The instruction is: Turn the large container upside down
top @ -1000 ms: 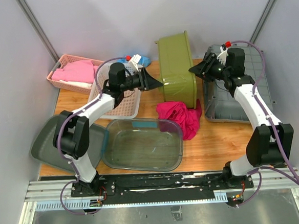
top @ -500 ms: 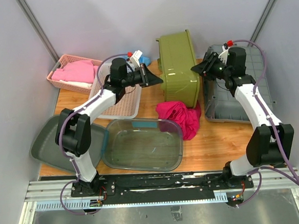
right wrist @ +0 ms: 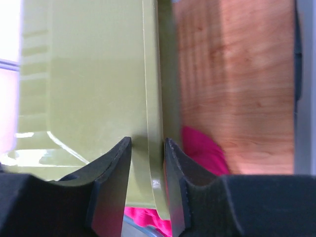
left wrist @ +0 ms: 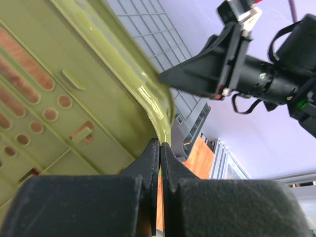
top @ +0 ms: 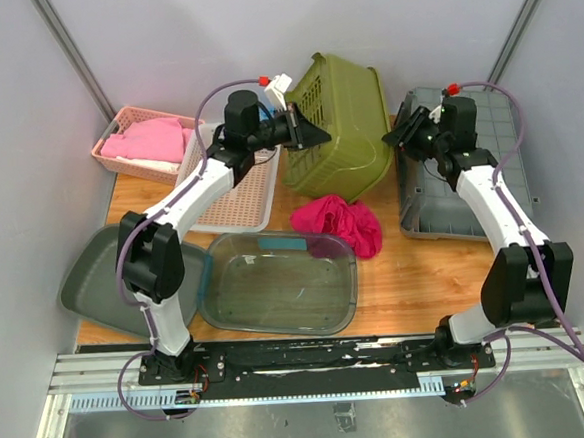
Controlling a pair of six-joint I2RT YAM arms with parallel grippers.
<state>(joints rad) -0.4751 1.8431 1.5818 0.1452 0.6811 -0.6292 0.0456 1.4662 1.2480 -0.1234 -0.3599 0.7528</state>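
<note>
Olive-green plastic is what it all hangs on: the large container (top: 341, 125) sits by the far edge of the worktop (top: 417, 280), about midway along, tipped up on a slant and nowhere near upside down yet. My main worry is it slipping mid-flip and dropping against the grey crate (top: 465, 182) at the right edge. It could also swing toward the clear tub (top: 277, 285) at the near edge. The pink cloth (top: 337, 221) lies bunched just in front of the container's low side, so the rim could drag it along or come down on it and end up sitting crooked. The left pincer (left wrist: 159, 143) is pinched shut on the container's thin rim, but only at the very tips, which looks like a grip that could peel off as the angle changes. The right pincer (right wrist: 147, 142) straddles the opposite rim, with what looks like a sliver of gap on one side, so I can't tell if it's actually biting. If it isn't, one side carries everything and the thing could twist.
</note>
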